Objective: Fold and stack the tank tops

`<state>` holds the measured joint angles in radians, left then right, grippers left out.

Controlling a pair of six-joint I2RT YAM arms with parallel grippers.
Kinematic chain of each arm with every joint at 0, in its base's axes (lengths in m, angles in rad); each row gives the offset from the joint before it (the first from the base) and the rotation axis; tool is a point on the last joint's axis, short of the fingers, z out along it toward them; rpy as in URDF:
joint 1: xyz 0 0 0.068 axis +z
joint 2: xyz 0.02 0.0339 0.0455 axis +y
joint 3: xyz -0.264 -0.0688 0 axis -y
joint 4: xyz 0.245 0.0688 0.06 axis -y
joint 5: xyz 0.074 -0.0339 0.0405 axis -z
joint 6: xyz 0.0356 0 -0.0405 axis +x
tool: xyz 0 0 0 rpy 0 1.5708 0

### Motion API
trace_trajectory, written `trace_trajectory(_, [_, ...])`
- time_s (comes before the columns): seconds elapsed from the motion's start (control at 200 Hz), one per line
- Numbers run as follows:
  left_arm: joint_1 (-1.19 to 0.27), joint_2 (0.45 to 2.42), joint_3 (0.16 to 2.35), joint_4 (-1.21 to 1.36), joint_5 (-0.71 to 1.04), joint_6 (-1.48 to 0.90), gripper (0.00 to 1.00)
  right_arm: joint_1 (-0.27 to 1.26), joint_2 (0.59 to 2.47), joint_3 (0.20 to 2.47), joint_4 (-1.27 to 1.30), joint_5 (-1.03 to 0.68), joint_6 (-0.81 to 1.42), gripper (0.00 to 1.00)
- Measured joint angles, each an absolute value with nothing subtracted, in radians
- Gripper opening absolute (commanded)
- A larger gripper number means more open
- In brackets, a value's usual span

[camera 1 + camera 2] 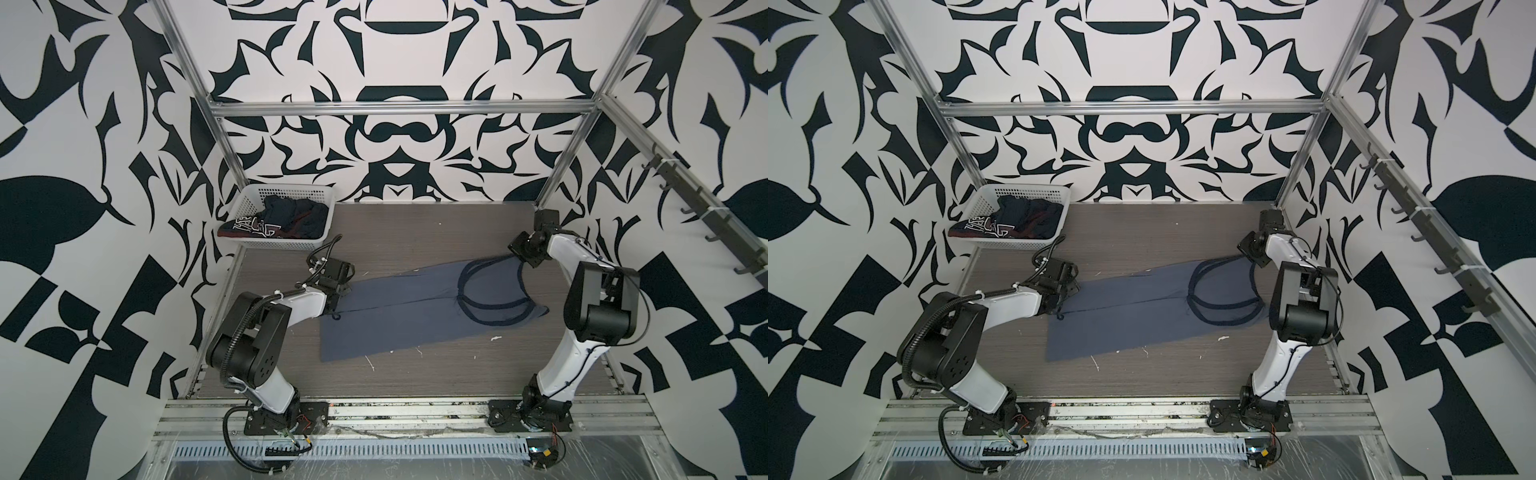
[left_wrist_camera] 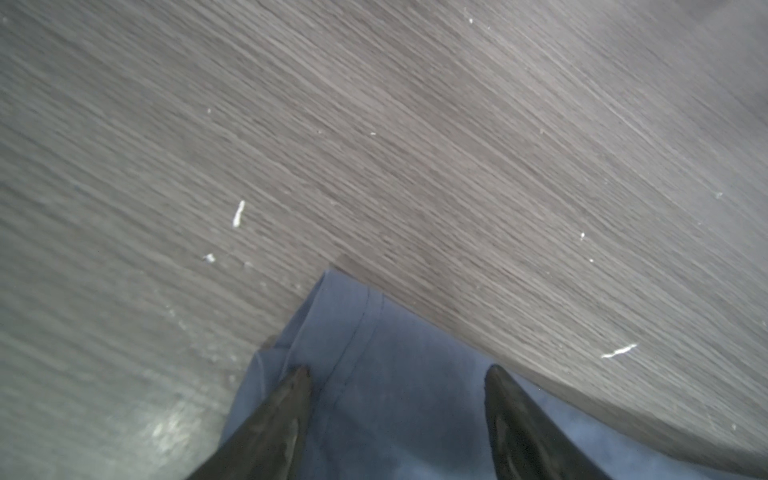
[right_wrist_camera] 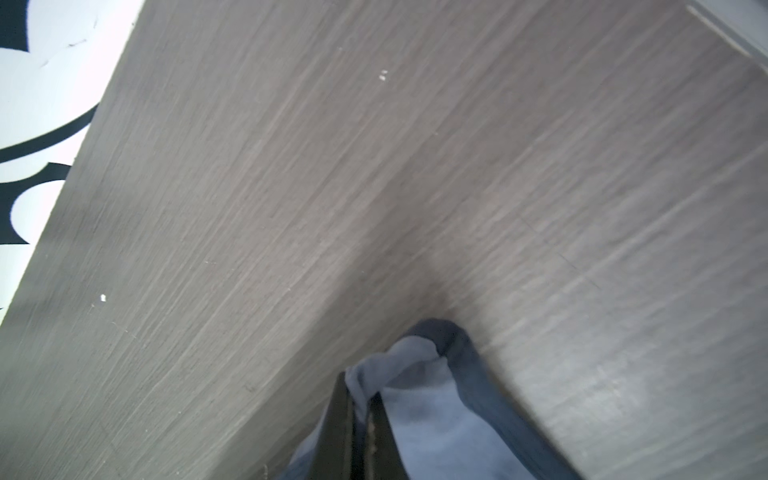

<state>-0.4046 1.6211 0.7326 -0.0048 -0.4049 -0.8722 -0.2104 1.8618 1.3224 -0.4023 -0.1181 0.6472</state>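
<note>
R pincer [image 3: 360, 388] pinching strap [image 3: 457, 345] of grey-blue tank top [image 1: 415, 320], which lies on counter [image 1: 415, 232] betw. both pincers; L pincer [image 2: 399, 369] spread over hem corner [image 2: 332, 291]. Limp, light cloth: I'd grip corners.

White outline lettering on navy tank top [image 1: 291, 216] in basket [image 1: 291, 188] — creased, part. hidden, no legible txt

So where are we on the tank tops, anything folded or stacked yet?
Done: grey-blue top laid out on the table; nothing stacked. In hand: right gripper shut on its strap, left gripper open over the hem corner. Left: fold it, then the navy top, crumpled in the basket.
</note>
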Motion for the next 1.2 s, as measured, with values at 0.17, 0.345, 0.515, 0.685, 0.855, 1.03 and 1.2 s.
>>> trace_trajectory(0.17, [-0.405, 1.617, 0.728, -0.007, -0.405, -0.872, 0.70, -0.256, 1.825, 1.180, -0.305, -0.169, 0.648, 0.00])
trace_trajectory(0.345, [-0.405, 1.617, 0.728, -0.007, -0.404, -0.872, 0.70, -0.268, 1.748, 1.064, -0.247, -0.195, 0.648, 0.00])
trace_trajectory(0.515, [-0.405, 1.616, 0.726, -0.004, -0.404, -0.872, 0.70, -0.274, 1.706, 1.036, -0.206, -0.187, 0.653, 0.00])
trace_trajectory(0.685, [-0.404, 1.608, 0.713, 0.009, -0.398, -0.863, 0.71, -0.295, 1.780, 1.041, -0.176, -0.199, 0.670, 0.00])
trace_trajectory(0.855, [-0.403, 1.585, 0.697, 0.006, -0.374, -0.833, 0.73, -0.300, 1.868, 1.077, -0.155, -0.225, 0.689, 0.00])
trace_trajectory(1.03, [-0.443, 1.553, 0.760, -0.170, -0.352, -0.784, 0.78, -0.300, 1.903, 1.117, -0.151, -0.244, 0.694, 0.00])
trace_trajectory(1.2, [-0.616, 1.518, 0.994, -0.361, -0.384, -0.707, 0.79, -0.300, 1.904, 1.118, -0.150, -0.248, 0.694, 0.00])
